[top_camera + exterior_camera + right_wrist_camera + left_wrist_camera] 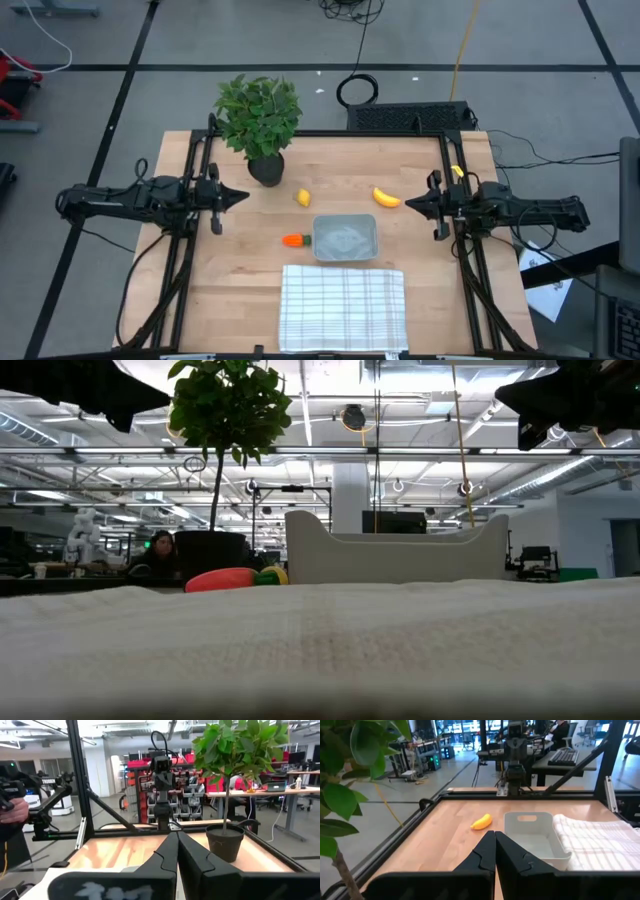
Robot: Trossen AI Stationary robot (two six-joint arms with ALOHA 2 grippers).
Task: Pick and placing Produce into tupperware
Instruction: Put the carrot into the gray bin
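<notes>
The grey-clear tupperware (346, 238) sits at the table's middle, also seen in the left wrist view as the tupperware (534, 836). The orange carrot (294, 240) lies against its left side. A small yellow lemon (303, 197) rests farther back, near the plant pot. The curved yellow banana (386, 198) lies toward the right; in the left wrist view the banana (482, 822) shows beyond my fingers. My left gripper (243, 197) hovers shut at the table's left, pointing right. My right gripper (406, 204) hovers shut at the right, pointing left, just beside the banana.
A leafy potted plant (260, 125) stands at the far left of the table. A white grid-striped cloth (342, 308) lies at the near edge, in front of the tupperware. Bare wood lies on both sides of the cloth. A person's hand (12, 810) shows beyond the table.
</notes>
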